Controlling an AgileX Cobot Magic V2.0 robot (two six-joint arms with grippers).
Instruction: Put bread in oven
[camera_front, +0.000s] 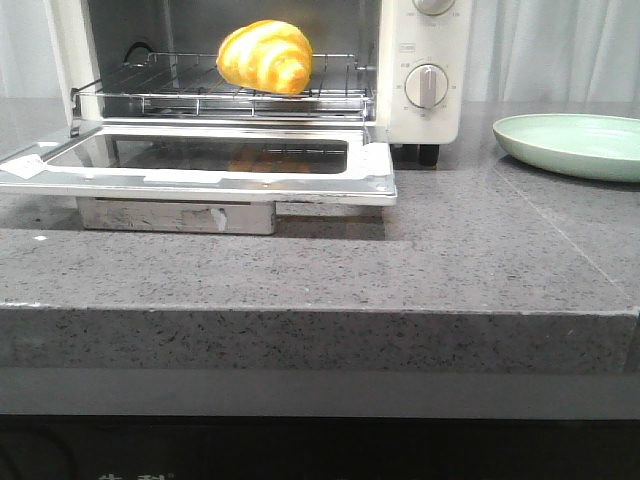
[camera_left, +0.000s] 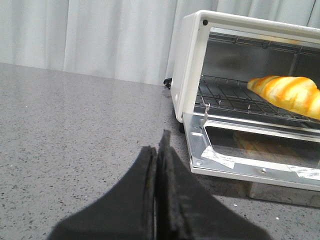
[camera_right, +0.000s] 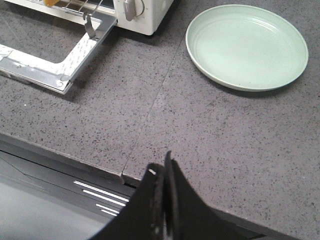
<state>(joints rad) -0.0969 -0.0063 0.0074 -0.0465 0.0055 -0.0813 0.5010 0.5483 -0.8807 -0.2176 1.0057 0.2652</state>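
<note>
1. The golden-yellow, orange-striped ridged bread (camera_front: 265, 56) looks glossy and smooth.
2. The cream-white oven (camera_front: 428, 60) has a smooth painted shell, a chrome wire rack (camera_front: 180, 90) and a shiny metal-framed glass door (camera_front: 200, 160).
3. The grey speckled stone bench (camera_front: 330, 270) is polished.
4. The pale green round plate (camera_right: 246, 46) looks glazed.
5. The black fingers (camera_left: 155, 200) are matt.

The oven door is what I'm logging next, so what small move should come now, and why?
Probably swing the drop-down door up and shut. The bread already sits on the wire rack inside the oven, and both the left tool and right tool are shut, empty and clear of it; the left is nearer.
</note>
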